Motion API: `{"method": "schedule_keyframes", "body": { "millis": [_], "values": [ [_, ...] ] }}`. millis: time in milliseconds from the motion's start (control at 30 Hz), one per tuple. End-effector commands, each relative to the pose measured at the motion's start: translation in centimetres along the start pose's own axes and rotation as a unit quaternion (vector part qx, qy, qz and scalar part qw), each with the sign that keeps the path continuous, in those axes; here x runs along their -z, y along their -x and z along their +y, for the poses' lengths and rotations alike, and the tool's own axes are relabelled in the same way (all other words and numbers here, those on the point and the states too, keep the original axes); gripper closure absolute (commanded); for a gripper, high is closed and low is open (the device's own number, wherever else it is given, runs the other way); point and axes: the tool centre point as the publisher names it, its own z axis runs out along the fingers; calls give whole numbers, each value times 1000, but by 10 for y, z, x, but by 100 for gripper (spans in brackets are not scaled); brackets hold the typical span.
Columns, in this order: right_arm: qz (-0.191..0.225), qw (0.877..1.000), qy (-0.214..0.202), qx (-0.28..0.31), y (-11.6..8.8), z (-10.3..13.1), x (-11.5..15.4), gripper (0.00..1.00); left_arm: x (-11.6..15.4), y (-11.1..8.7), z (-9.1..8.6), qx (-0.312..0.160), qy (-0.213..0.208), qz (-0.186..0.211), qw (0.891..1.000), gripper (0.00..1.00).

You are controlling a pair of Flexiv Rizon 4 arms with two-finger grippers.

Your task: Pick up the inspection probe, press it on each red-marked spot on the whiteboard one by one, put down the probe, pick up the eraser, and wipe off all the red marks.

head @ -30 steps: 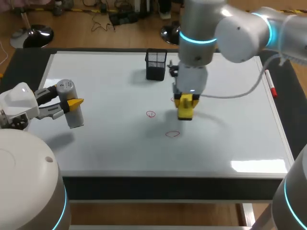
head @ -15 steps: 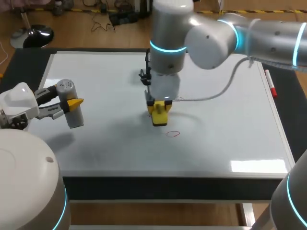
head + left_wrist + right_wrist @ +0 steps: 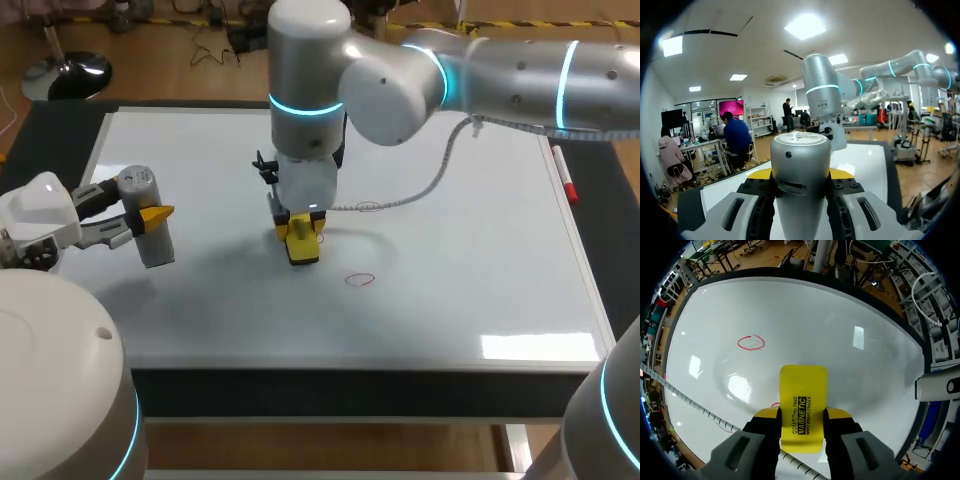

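My right gripper is shut on the yellow eraser and holds it a little above the whiteboard near the middle. In the right wrist view the eraser sits between the fingers of the gripper, with a red mark ahead and a red trace at its edge. Two red marks show to its right. At the left, my left gripper is shut on the silver cylindrical probe, held above the board. The probe fills the left gripper.
A red marker pen lies along the board's right edge. The right arm's grey cable hangs over the board's middle. My right arm covers the back centre of the board.
My right arm has swept left over the board with the eraser, now covering the mark that showed left of it. The left arm and probe have stayed still.
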Motion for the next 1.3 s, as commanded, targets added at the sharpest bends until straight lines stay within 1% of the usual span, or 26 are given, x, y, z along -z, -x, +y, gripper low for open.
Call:
{"method": "schedule_keyframes", "body": {
  "millis": [33, 267, 400, 467, 967, 1167, 1300],
  "values": [
    [0, 1000, 0, 5, 0, -6, -6, 100, -1, 0, 0, -1, -1, -1, 1000, 100],
    [9, 1000, 5, 5, -3, -12, -15, 100, -1, 0, 0, -1, -1, -1, 1000, 100],
    [13, 1000, 10, 0, -8, -15, -19, 100, -1, 0, 0, -1, -1, -1, 1000, 100],
    [21, 1000, 11, -8, -13, -16, -20, 100, -1, 0, 0, -1, -1, -1, 1000, 100],
    [18, 998, 12, -66, -62, -23, -21, 100, -1, 0, 0, -1, -1, -1, 1000, 100],
    [14, 997, 8, -80, -73, -24, -17, 100, -1, 0, 0, -1, -1, -1, 1000, 100],
    [9, 996, 3, -86, -78, -22, -7, 100, -1, 0, 0, -1, -1, -1, 1000, 100]
  ]
}}
